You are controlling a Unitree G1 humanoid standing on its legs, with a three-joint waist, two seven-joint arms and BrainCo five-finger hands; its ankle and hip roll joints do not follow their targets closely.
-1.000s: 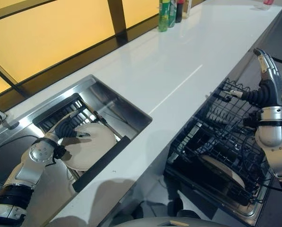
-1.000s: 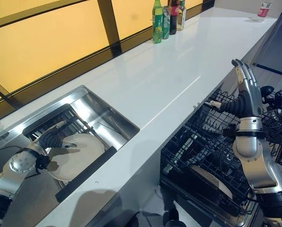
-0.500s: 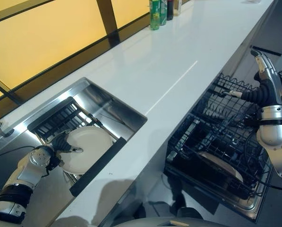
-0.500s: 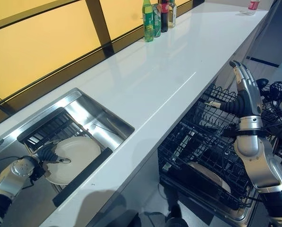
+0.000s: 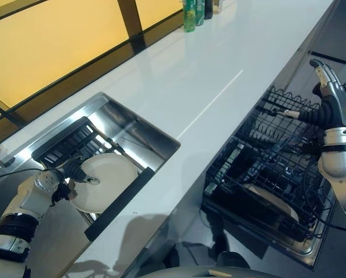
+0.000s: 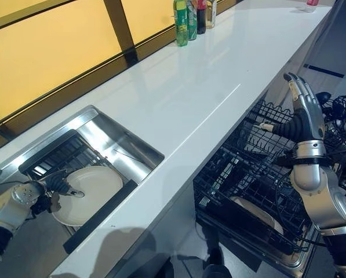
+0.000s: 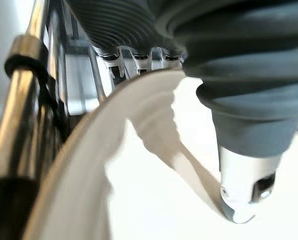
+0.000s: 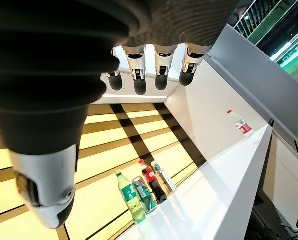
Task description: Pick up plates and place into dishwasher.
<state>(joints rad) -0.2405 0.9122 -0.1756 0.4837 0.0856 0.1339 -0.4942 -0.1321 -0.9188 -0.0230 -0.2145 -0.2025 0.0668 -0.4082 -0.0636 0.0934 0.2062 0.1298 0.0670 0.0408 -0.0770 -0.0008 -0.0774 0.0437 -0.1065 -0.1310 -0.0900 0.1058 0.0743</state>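
Two plates show. One white plate lies in the sink at the lower left of the frame; a second plate stands in the dishwasher rack at the lower right. The left hand is open around the sink plate's rim at its left edge. The left wrist view, from very close, shows what the eye views cannot: the thumb is over the plate's upper face and the fingers are spread just beyond the rim, beside the sink's black ribbed rack.

The right hand is raised over the far edge of the dishwasher rack at the right of the frame, holding nothing. Its wrist view shows the fingers hanging loosely apart from the thumb, relaxed and open.

Across the white counter, at the top of the frame, stand four bottles against the yellow window; the right wrist view counts them, and a fifth bottle farther along the counter.
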